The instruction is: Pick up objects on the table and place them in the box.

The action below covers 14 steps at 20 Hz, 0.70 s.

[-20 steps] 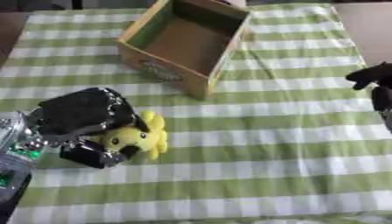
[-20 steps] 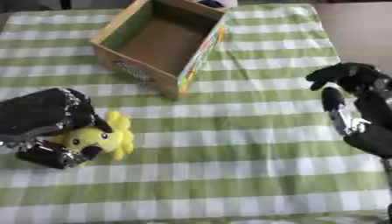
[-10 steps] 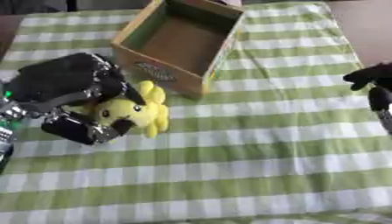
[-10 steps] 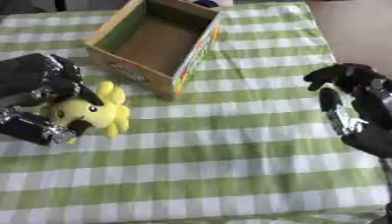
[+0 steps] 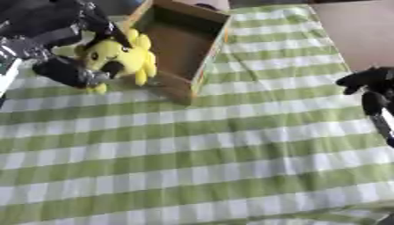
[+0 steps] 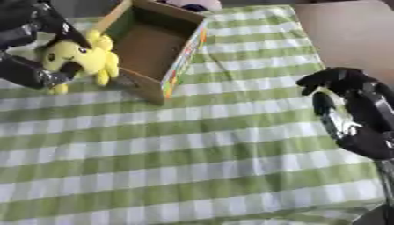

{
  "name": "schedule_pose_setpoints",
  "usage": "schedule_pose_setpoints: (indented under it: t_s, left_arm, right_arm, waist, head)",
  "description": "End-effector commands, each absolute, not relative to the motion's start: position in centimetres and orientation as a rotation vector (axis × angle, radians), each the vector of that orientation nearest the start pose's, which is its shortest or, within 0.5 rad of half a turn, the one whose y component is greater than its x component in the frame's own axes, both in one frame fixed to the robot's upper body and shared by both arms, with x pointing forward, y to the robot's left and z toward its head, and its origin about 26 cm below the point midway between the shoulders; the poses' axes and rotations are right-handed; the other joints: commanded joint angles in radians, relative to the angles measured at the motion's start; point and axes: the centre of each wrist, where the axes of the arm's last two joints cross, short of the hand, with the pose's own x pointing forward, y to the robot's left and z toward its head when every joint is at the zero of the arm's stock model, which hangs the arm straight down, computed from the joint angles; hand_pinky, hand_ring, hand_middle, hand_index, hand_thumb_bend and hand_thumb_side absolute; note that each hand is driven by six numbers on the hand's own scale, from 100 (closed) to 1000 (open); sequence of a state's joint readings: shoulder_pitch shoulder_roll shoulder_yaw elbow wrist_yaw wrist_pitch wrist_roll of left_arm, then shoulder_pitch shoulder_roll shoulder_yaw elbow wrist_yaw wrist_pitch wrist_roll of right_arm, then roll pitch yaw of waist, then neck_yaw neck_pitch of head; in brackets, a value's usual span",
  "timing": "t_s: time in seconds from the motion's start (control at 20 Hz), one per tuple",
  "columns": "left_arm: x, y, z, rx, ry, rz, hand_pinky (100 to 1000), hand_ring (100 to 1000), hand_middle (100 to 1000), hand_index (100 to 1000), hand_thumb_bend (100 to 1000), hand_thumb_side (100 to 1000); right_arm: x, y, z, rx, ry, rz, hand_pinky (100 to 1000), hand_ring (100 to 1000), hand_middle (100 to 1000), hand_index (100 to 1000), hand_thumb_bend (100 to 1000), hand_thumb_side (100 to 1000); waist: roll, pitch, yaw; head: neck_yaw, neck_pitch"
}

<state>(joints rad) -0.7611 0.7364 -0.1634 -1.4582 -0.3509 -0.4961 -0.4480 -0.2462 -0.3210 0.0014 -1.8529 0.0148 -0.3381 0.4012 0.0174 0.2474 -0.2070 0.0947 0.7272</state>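
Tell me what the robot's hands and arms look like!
The left hand is mostly black with chunky fingers and silver-grey metal parts near the wrist. The right hand is glossy black, rounded, with shiny silver bits along the forearm.

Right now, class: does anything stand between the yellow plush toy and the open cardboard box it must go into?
Only the box's own near wall. The left hand holds the yellow plush toy beside the open cardboard box, whose inside shows nothing.
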Motion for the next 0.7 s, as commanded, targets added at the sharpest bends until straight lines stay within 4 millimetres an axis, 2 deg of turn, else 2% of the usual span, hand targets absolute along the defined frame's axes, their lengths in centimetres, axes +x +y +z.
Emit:
schedule_pose_setpoints:
  t_s: [0.05,0.15,0.2,0.25,0.35,0.45,0.7]
  left_arm:
    - [41.8,32.5,28.6,-0.936,2.704,2.195,453,311,218,698,100,245]
    - [43.0,32.6,28.7,-0.998,2.725,2.155,459,318,224,700,100,246]
    - [43.5,32.6,28.6,-1.03,2.733,2.133,462,321,228,702,100,226]
    - [44.1,32.6,28.4,-1.062,2.742,2.109,464,322,227,701,100,247]
    - [45.1,32.7,28.0,-1.125,2.753,2.063,472,335,239,704,100,247]
    - [45.9,32.8,27.6,-1.175,2.747,2.015,489,378,282,716,100,246]
    - [46.7,33.0,27.1,-1.288,2.688,1.909,515,414,375,716,100,245]
  right_arm:
    - [31.4,-27.4,15.7,0.046,-2.286,0.901,780,730,537,737,100,525]
    - [31.5,-27.1,15.6,0.061,-2.284,0.913,780,729,537,737,100,525]
    - [31.5,-27.0,15.6,0.069,-2.282,0.919,780,729,536,737,100,496]
    - [31.5,-26.9,15.6,0.078,-2.281,0.925,780,730,536,737,100,525]
    - [31.6,-26.6,15.6,0.101,-2.279,0.942,780,730,536,737,100,526]
    - [31.6,-26.3,15.7,0.119,-2.279,0.957,781,729,536,736,100,526]
    - [31.8,-25.7,15.8,0.151,-2.281,0.978,781,730,535,736,100,529]
  waist:
    - [0.002,-0.02,-0.01]
    - [0.004,-0.02,-0.024]
    - [0.005,-0.02,-0.031]
    - [0.006,-0.019,-0.038]
    - [0.011,-0.016,-0.055]
    - [0.015,-0.012,-0.071]
    - [0.023,0.0,-0.106]
  head:
    - [0.004,-0.018]
    - [0.01,-0.021]
    - [0.012,-0.022]
    - [0.014,-0.024]
    - [0.022,-0.032]
    - [0.03,-0.038]
    - [0.041,-0.049]
